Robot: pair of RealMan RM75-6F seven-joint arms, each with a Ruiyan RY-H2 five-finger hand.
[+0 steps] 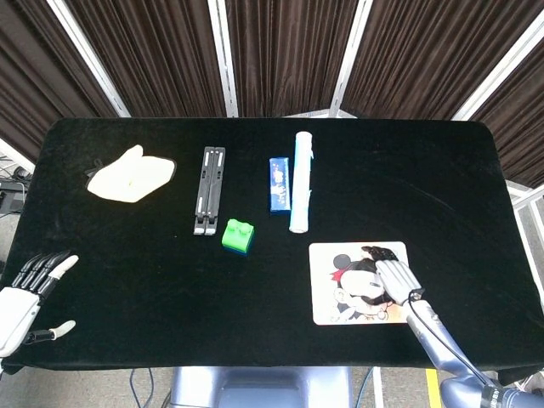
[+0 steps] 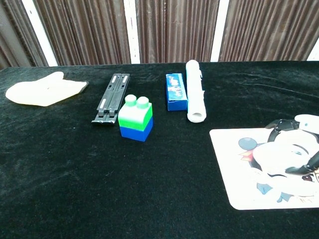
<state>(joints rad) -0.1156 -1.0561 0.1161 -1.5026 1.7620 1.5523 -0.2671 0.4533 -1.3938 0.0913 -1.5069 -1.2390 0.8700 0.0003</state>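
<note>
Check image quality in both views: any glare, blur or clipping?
Head view: even light, sharp, no glare; the black cloth swallows shadows; left hand is cut by the frame edge. Chest view: right hand is clipped at the right edge and its white blends into the mouse pad; the block is crisp, and the cloth shows only a faint sheen.
</note>
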